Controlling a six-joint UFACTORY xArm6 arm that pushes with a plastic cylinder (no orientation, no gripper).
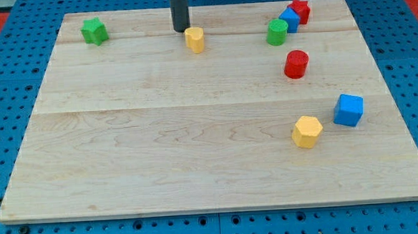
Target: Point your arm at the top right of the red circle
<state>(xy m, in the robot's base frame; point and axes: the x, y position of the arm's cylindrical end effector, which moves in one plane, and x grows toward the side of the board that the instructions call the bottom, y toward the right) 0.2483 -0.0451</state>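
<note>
- While our rod stands at the view's top, the red circle (296, 64), a short red cylinder, sits on the right part of the wooden board (160, 148), standing alone with bare wood all around it.
- Just above it toward the view's top we see the green cylinder (277, 32), and right beside that the blue block (289, 19), whose shape we cannot quite make out, with the red block (300, 11) tucked against it at the board's top edge; those three sit bunched together, seemingly touching.
- Below the red circle, toward the view's bottom right, we have the blue cube (349, 110), and just to its left and a little lower the yellow hexagon (306, 132); the two are near each other but apart.
- Now over to our tip (181, 30): it rests on the board at the view's top centre, well apart from the red circle and off to its upper left.
- The small yellow block (195, 39) sits just beside our tip on its right, very close; whether they touch we cannot tell.
- Far off at the view's top left corner, the green star (94, 30) stands by itself.
- No claw to report on here: the arm ends in the plain dark rod, nothing opening or closing.
</note>
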